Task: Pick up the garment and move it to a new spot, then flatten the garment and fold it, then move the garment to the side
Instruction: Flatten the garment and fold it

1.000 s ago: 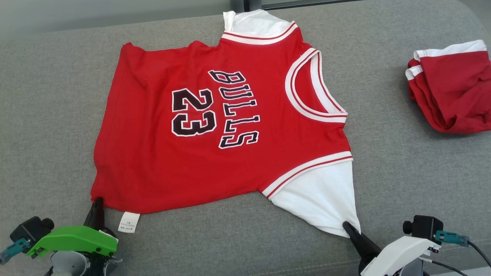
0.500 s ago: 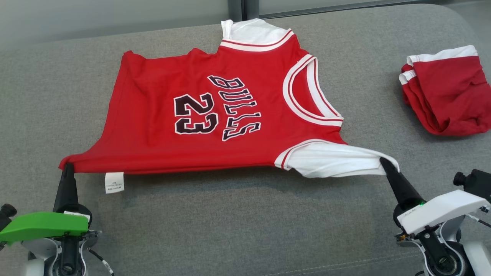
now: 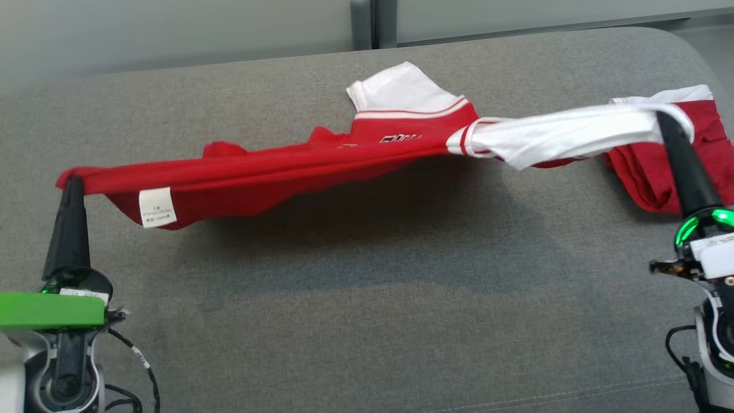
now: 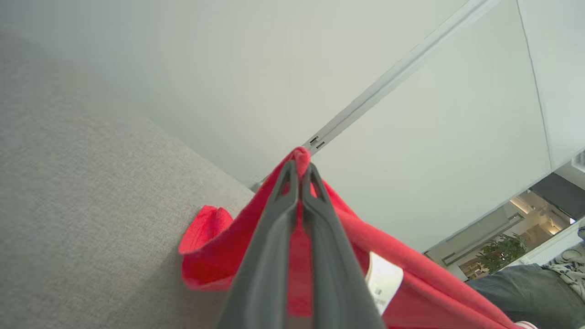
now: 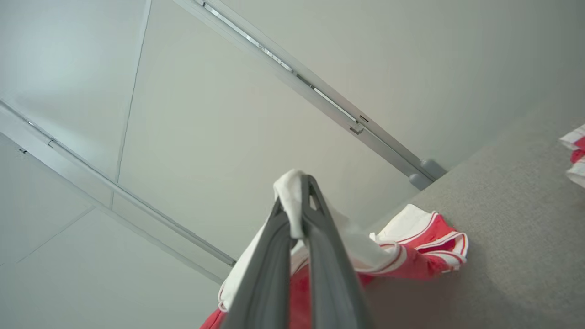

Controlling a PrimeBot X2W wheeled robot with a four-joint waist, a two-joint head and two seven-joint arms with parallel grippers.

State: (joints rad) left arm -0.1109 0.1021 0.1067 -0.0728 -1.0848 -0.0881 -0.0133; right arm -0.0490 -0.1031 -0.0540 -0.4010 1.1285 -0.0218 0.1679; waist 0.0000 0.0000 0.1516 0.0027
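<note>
Above the grey sofa (image 3: 367,321) the red jersey (image 3: 275,172) sagged, soft and light, between the left end effector (image 3: 73,183) pinching its hem corner (image 3: 86,176) and the right end effector (image 3: 665,119) pinching its white sleeve (image 3: 562,135), likely sound holds.

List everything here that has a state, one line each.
jersey: stretched between both grippers, near edge raised, far sleeve on the cushion.
left gripper: shut on the jersey's red hem corner.
right gripper: shut on the jersey's white sleeve.
care label: hanging from the raised hem.
second red garment: folded, lying on the cushion at the right.
</note>
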